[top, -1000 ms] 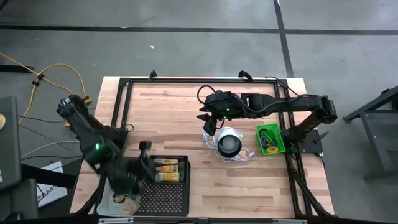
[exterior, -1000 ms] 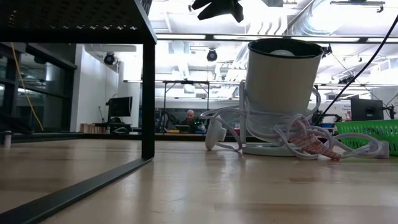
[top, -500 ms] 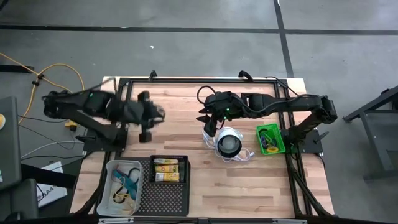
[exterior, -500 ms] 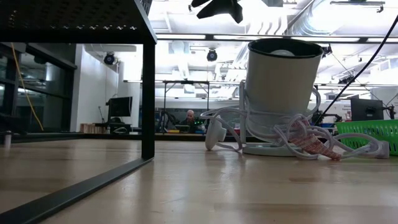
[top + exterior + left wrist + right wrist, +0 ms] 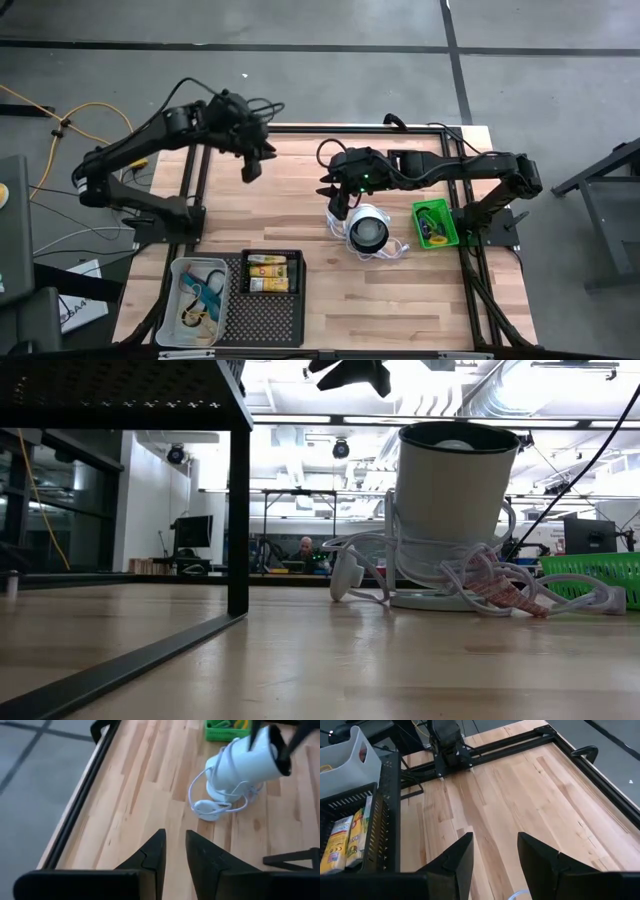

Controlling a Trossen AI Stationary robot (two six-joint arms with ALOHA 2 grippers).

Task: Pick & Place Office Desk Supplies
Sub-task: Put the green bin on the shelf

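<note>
- Near left on the pale wooden counter (image 5: 290,190) stands a black mesh tray (image 5: 270,297) holding the yellow-and-white packs (image 5: 268,273); left of it, a clear bin (image 5: 196,303) holds small loops and a teal cord (image 5: 200,296).
- Mid right: a round white-and-black object (image 5: 366,228) with a white cord, and a green tray (image 5: 435,223).
- Right end effector (image 5: 333,189), fingers apart and empty, hovers just beyond that object.
- Left end effector (image 5: 252,168), fingers narrowly apart and empty, hangs over the far left.

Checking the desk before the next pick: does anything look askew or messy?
The white-and-black round device sits mid-table with its white cord tangled loosely around its base. The yellow-and-white packs lie neatly in the black tray.
</note>
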